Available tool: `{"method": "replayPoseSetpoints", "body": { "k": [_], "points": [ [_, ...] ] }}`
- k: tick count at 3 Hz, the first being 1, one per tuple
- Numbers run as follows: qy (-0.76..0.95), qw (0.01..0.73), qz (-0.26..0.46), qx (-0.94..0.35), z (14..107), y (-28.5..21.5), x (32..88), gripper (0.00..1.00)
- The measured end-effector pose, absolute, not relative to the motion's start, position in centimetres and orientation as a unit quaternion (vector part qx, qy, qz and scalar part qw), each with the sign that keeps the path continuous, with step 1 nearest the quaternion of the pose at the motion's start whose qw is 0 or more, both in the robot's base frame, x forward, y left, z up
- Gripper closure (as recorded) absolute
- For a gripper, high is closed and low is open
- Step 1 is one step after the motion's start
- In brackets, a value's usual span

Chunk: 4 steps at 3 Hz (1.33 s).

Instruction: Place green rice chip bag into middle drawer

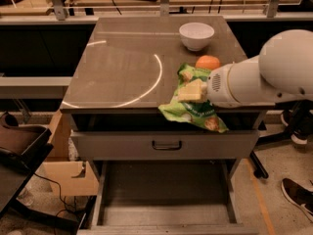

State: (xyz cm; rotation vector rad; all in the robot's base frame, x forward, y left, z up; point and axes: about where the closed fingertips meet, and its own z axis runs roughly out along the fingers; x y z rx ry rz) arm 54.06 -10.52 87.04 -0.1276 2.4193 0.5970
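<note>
The green rice chip bag (193,109) hangs from my gripper (192,91) over the front right edge of the tabletop, above the shut top drawer front. My gripper is shut on the bag's upper part; its tan fingers (190,93) press into the crinkled foil. The white arm reaches in from the right. The middle drawer (166,190) is pulled open below, a wide grey tray with a bare flat floor. The bag is above it and a little to the right of its middle.
An orange fruit (208,62) lies on the tabletop (122,58) just behind the bag. A white bowl (196,35) stands at the back right. The top drawer front with a dark handle (167,145) is shut. A cardboard box (68,170) stands left of the cabinet.
</note>
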Motion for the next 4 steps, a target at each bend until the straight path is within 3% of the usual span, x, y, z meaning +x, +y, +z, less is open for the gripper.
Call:
{"method": "replayPoseSetpoints", "body": {
  "k": [2,4],
  "points": [
    [0.918,0.322,0.230,-0.004,85.5,-15.1,46.0,1.00],
    [0.925,0.301,0.231,-0.005,83.8,-15.9,44.5,1.00]
  ]
}}
